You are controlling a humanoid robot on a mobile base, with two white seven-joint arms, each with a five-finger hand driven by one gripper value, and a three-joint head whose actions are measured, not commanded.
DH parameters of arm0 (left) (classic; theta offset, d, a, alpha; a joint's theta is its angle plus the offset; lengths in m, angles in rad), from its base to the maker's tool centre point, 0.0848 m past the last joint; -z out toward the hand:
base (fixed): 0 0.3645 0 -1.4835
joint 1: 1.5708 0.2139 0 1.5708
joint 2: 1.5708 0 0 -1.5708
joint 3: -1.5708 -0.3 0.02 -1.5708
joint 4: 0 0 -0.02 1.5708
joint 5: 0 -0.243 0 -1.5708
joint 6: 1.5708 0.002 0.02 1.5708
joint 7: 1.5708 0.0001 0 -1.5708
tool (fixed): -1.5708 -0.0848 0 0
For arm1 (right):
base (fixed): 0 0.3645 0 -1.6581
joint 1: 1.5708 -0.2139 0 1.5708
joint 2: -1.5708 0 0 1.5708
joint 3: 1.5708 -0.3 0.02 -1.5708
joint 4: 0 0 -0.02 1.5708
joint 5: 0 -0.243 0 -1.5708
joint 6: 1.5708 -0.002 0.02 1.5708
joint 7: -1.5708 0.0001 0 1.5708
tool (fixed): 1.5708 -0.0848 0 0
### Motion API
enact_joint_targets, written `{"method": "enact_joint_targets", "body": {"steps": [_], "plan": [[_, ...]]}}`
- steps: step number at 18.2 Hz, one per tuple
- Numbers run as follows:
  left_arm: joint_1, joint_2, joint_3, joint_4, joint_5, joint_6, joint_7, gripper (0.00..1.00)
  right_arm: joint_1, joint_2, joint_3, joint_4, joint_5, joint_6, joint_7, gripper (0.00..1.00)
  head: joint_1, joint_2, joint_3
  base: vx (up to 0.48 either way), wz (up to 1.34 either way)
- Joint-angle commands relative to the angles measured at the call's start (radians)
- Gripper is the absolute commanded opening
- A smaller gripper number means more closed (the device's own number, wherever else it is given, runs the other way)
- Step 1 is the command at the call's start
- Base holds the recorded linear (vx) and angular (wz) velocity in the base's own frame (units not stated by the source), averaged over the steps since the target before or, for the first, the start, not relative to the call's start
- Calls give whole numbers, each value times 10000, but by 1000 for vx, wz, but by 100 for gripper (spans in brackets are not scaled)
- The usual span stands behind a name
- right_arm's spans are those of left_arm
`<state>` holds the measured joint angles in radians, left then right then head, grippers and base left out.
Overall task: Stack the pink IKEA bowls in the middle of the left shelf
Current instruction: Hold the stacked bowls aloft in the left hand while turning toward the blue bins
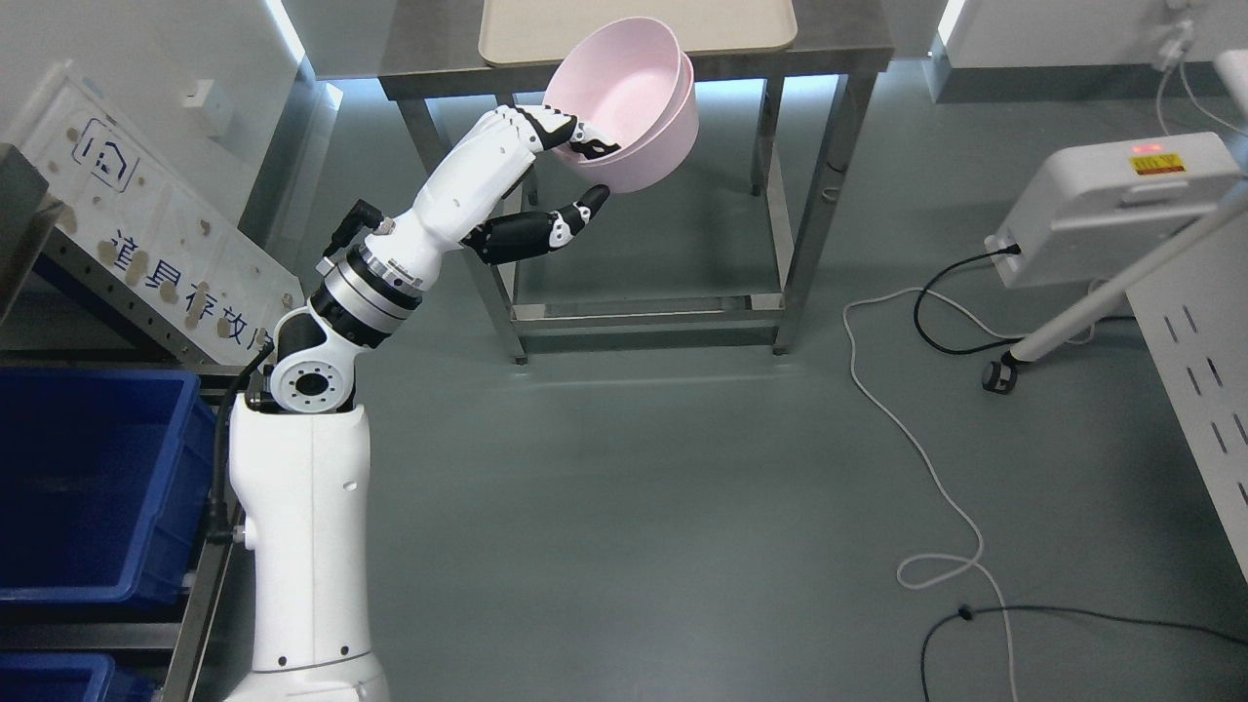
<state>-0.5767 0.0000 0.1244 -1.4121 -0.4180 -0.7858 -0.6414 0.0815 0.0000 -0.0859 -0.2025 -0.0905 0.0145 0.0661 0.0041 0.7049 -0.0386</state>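
- Bowls (634,107): your two pink nested bowls are tilted in the air, in front of the metal surface (838,39) carrying a beige tray (741,24).
- Left robot hand (570,171): fingers inside the rim, thumb beneath, clamped on the bowls.
- Blue bin (93,478): sits lower left on the shelf.

A steel table (829,44) stands at the top, and a beige tray (741,29) lies flat on it. On the grey floor (634,507), cables (936,468) trail at the right.

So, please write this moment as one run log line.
left hand: shut on pink bowls | bowls: nested, tilted, held in air | shelf: at left, not reached | right hand: not in view
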Motion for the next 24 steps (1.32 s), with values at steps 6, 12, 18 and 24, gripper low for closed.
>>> {"method": "enact_joint_targets", "body": {"steps": [6,12,18,24], "plan": [[322,175,259,55,344,4,-120,3,-2,-174,0,0,0,8,-47,100,0,0,0,-341,-275],[275,175,290,39,544,4,-120,3,-2,-174,0,0,0,8,-62,100,0,0,0,-345,-303],[291,175,290,39,713,4,-120,3,-2,-174,0,0,0,8,-47,100,0,1,0,-333,-253],[306,175,275,-7,729,4,-136,3,-2,-174,0,0,0,8,-47,100,0,1,0,-299,-65]]}}
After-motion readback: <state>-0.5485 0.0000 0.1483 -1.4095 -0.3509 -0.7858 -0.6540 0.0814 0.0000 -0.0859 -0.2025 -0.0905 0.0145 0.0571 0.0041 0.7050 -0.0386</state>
